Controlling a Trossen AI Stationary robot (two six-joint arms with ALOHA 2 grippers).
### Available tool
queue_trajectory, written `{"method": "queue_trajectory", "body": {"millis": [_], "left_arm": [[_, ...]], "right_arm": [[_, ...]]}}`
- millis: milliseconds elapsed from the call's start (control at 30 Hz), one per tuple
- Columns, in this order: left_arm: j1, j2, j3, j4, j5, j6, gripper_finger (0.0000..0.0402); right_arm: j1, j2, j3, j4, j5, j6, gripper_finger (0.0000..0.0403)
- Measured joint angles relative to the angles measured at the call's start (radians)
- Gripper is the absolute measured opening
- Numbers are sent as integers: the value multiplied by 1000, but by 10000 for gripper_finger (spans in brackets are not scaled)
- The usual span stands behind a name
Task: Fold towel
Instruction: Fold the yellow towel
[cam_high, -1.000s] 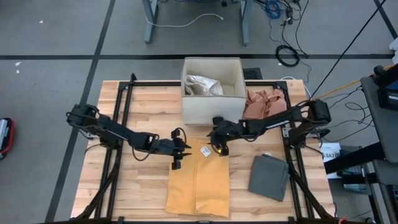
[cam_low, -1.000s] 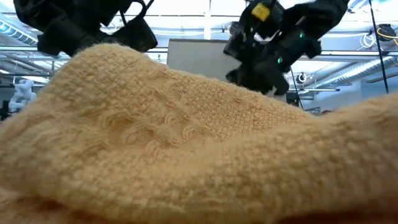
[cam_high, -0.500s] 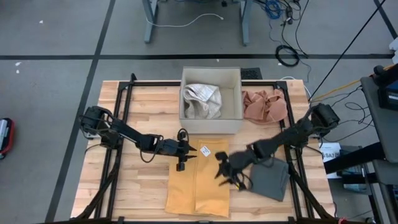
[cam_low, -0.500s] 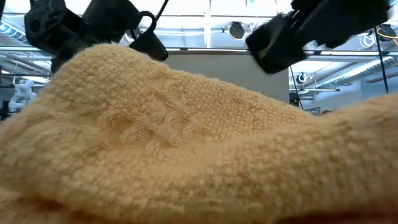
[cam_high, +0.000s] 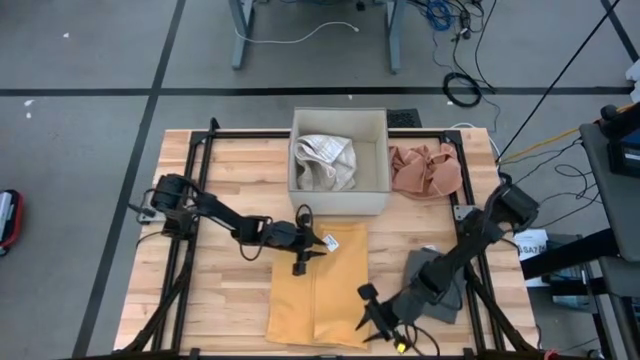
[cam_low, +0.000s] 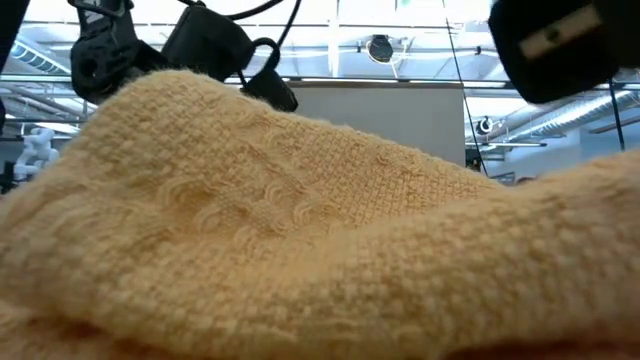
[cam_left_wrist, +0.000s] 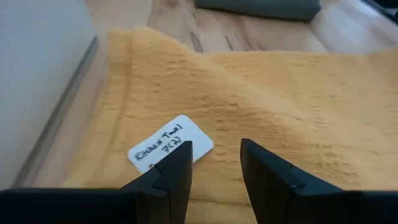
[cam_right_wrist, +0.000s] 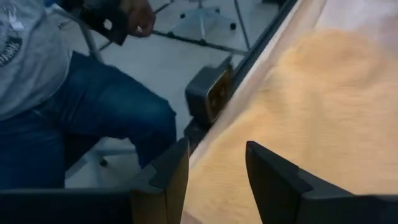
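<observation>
High view: nearest you, your right gripper (cam_high: 375, 322) hangs over the near right corner of the yellow towel (cam_high: 320, 285), fingers parted and holding nothing. The towel lies flat mid-table, already folded lengthwise. Just right of it sits the grey cloth (cam_high: 437, 285). Farther back, your left gripper (cam_high: 304, 258) hovers at the towel's far left corner by the white label (cam_left_wrist: 170, 150), jaws apart and empty. Beyond that stands the white bin (cam_high: 339, 190), pink cloth (cam_high: 426, 169) beside it.
</observation>
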Motion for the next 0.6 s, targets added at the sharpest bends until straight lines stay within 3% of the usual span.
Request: {"method": "queue_trajectory", "body": {"millis": [200, 333, 433, 600], "left_arm": [[7, 59, 34, -10, -5, 12, 142], [13, 81, 39, -8, -6, -14, 142], [13, 84, 39, -8, -10, -18, 142], [7, 84, 40, -14, -11, -23, 142]], "right_arm": [[46, 116, 100, -16, 6, 18, 145], [68, 180, 186, -192, 68, 17, 141], [78, 220, 229, -296, 106, 37, 127], [80, 243, 247, -313, 112, 76, 90]]}}
